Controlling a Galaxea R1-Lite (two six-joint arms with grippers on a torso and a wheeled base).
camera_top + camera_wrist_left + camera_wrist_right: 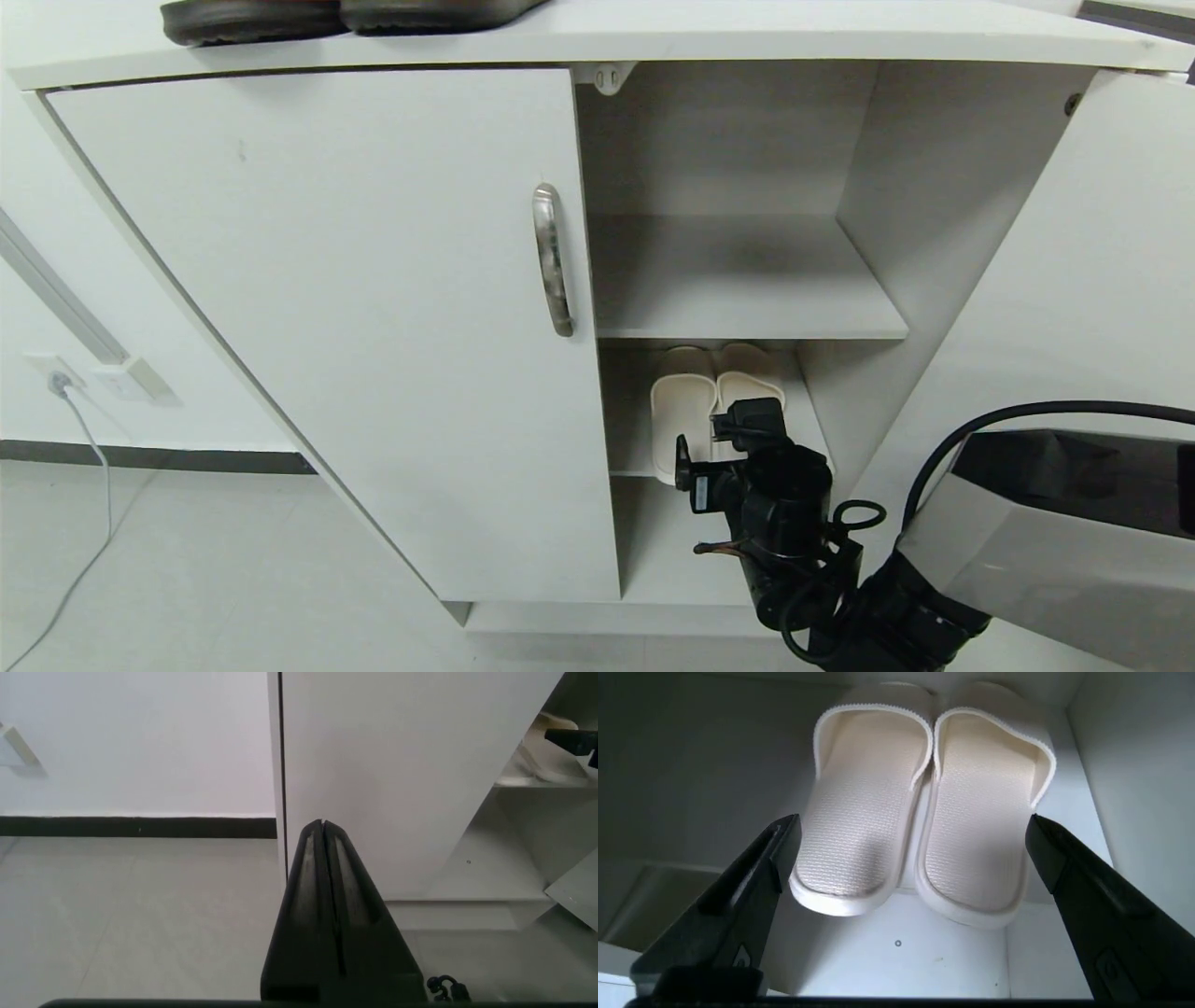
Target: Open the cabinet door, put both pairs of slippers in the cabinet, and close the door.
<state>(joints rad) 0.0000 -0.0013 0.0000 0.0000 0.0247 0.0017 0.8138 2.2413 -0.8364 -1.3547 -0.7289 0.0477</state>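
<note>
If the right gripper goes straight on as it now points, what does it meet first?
Probably the heel ends of the white slippers on the shelf: the open right gripper points straight at them. The gap is unclear.

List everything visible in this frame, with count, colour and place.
white slippers: one pair, cream-white, side by side on the lower shelf inside the cabinet
dark slippers: one pair, black, on the cabinet's top, at its left
cabinet: one, white, against the wall
left door: one, white, closed
handle: one, metal, on the left door
right door: one, white, swung open
upper shelf: one, white, above the white slippers
wall sockets: two, white, left of the cabinet
right gripper: one, black, open, facing the white slippers
left gripper: one, black, shut, low before the left door
</note>
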